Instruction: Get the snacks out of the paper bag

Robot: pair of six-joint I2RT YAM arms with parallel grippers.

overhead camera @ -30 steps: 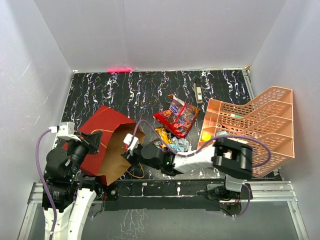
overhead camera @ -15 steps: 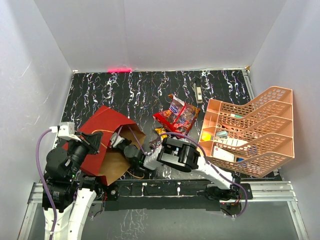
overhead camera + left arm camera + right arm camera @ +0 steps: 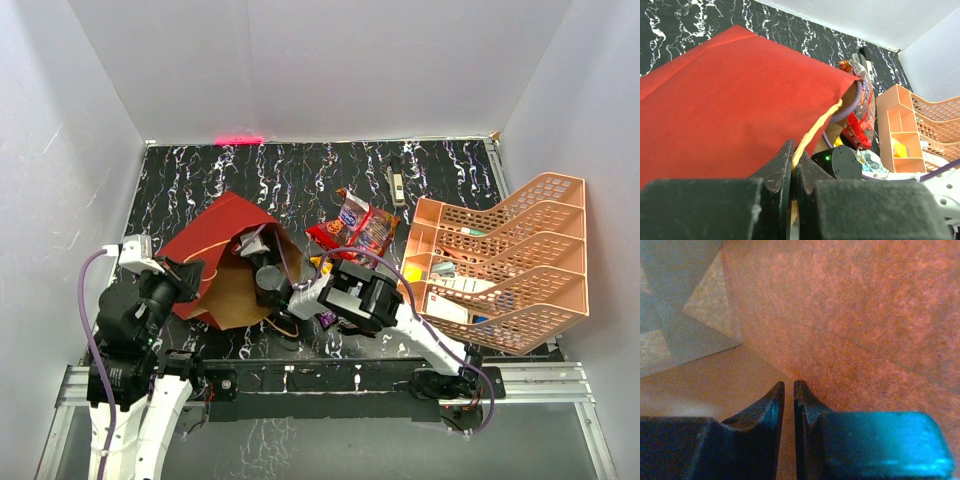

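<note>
The paper bag (image 3: 215, 240), red outside and brown inside, lies at the left with its mouth toward the right. My left gripper (image 3: 188, 274) is shut on the bag's tan cord handle (image 3: 816, 126) and holds the mouth up; the red wall (image 3: 725, 105) fills the left wrist view. My right gripper (image 3: 250, 247) reaches inside the bag. In the right wrist view my right gripper (image 3: 789, 386) is slightly open over brown kraft paper (image 3: 850, 315), with nothing between the fingers. Snacks lie outside on the table: red chip bags (image 3: 357, 228), a yellow packet (image 3: 320, 263), a purple one (image 3: 328, 319).
A peach lattice tiered tray (image 3: 530, 245) with boxes stands at the right. A slim black pen-like tool (image 3: 396, 180) lies at the back. The right arm (image 3: 360, 295) stretches across the snack pile and covers part of it. White walls enclose the table.
My right arm moved toward the back from beside the snack pile into the bag's mouth, and its jaws narrowed. My left gripper, still on the handle, barely moved.
</note>
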